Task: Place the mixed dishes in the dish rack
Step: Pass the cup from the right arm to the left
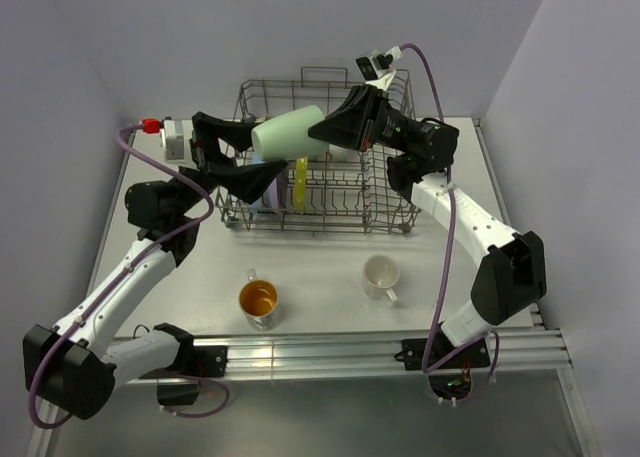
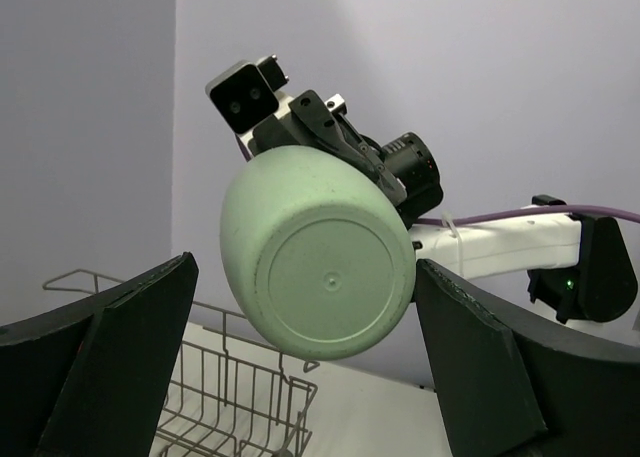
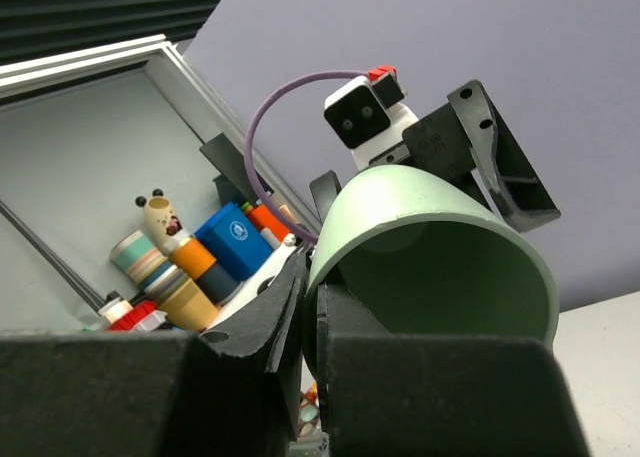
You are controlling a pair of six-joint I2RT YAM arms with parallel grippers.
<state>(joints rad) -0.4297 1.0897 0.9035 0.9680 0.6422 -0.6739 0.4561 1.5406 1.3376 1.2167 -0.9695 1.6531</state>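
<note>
1. Pale green plastic cup [image 1: 290, 135]: held in the air on its side over the grey wire dish rack [image 1: 392, 209], clear of the tines. Base faces L, mouth faces R.
2. Right gripper [image 1: 322, 133]: clamped on the cup's rim wall, one finger in the mouth and one outside per the R wrist view. It carries the whole cup.
3. Left gripper [image 1: 262, 149]: jaws wide apart, one finger [image 2: 110, 367] on each side of the cup's flat base, not gripping. Can't tell if the other finger brushes the wall.
4. Step in hand, my read: cup hand-over between the arms, or a regrip, before it goes into the rack.
5. To do it well:
   - Centre the L jaws on the cup body, not just the base edge. The wall is curved and smooth, so a shallow bite prob. slips.
   - Close L fully before R lets go; never both loose, as a drop onto the wire is possible.
   - R should back out straight along the cup axis so its inner finger doesn't drag the rim.
   - Then tip the mouth down and lower btwn tines, away from the yellow-green plate [image 1: 298, 182] standing in the rack.
6. Left to load, both on the white table [image 1: 320, 262] in front of the rack: metal cup w/ orange inside [image 1: 258, 300] and white mug [image 1: 380, 275].
</note>
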